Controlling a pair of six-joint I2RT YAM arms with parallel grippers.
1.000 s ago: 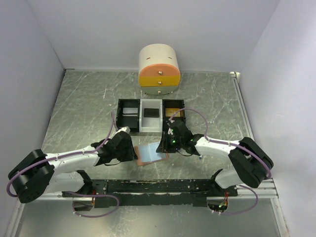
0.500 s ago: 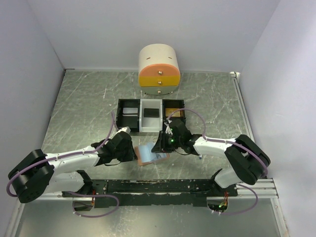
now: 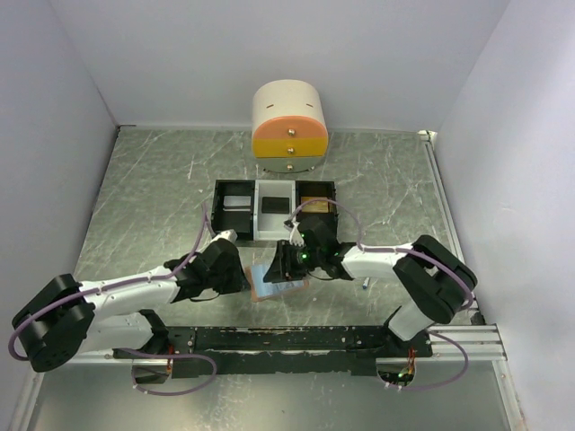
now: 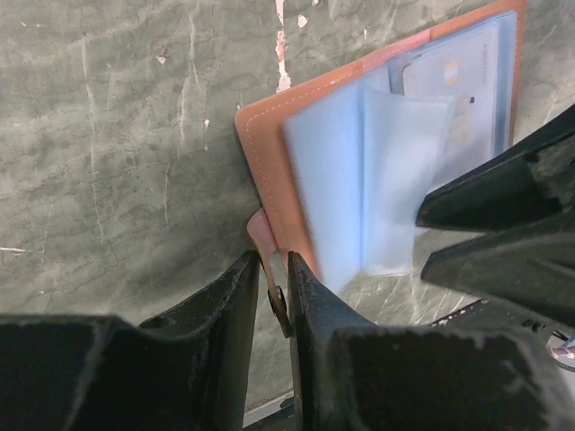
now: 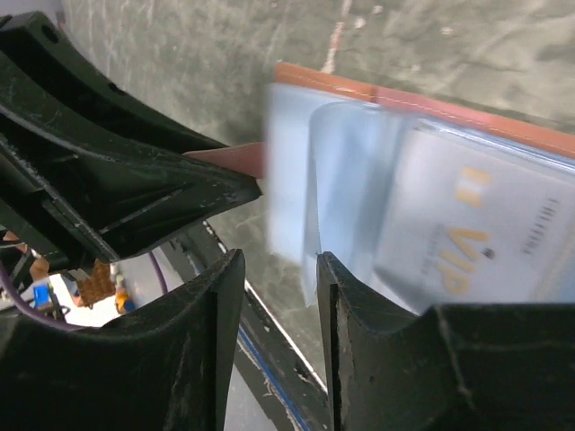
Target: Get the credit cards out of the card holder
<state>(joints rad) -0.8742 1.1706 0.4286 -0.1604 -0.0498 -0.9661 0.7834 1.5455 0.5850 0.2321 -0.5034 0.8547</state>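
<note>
Here we see the card holder point(image 3: 274, 280) lying open, a credit card point(image 5: 476, 242) in its blue sleeve, left gripper point(image 4: 274, 269) pinching its tab, right gripper point(image 5: 280, 260) narrowly parted, grip unclear.

Blk/wht tray point(image 3: 269, 230), orange-cream mini drawers point(image 3: 289, 128), grey table point(image 3: 153, 197)

Open card holder point(image 5: 359, 162) with pale VIP card point(image 5: 476, 233) in blue sleeve, just beyond parted jaws.
</note>
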